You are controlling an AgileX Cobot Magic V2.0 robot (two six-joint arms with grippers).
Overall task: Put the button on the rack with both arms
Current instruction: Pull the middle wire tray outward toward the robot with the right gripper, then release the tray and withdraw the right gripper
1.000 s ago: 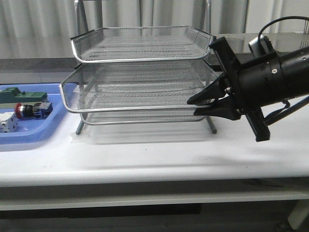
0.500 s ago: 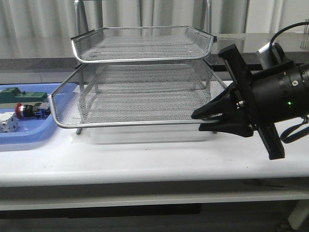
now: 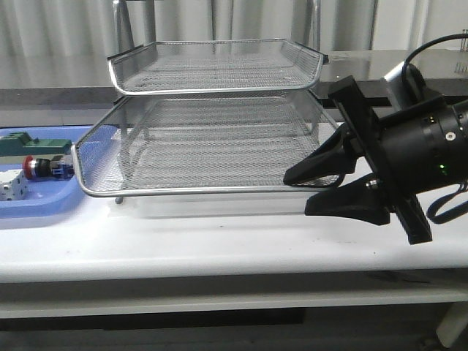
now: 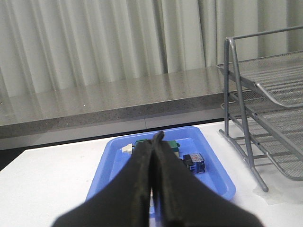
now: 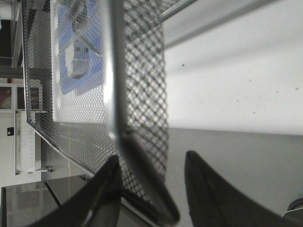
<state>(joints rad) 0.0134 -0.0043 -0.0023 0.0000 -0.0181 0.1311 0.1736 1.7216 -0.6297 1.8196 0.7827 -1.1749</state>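
Note:
The button point(image 3: 45, 167), red-capped with a blue rear block, lies in the blue tray point(image 3: 44, 205) at the far left. In the left wrist view only its blue block point(image 4: 195, 162) shows beside my fingers. The silver wire rack point(image 3: 212, 88) stands mid-table, its middle tray point(image 3: 205, 191) slid out toward the front. My right gripper point(image 3: 297, 194) is open, its jaws spread above and below that tray's front right corner. In the right wrist view point(image 5: 151, 157) the tray rim point(image 5: 111, 71) runs between the fingers. My left gripper point(image 4: 156, 137) is shut and empty above the blue tray point(image 4: 213, 165); it is out of the front view.
A green block point(image 3: 29, 144) and a white block point(image 3: 11, 188) share the blue tray with the button. A grey ledge and curtains run behind the table. The white tabletop point(image 3: 219, 234) stretches in front of the rack.
The middle tray has slid forward out of the rack with my right gripper on its rim. The right jaws have now spread open off the rim.

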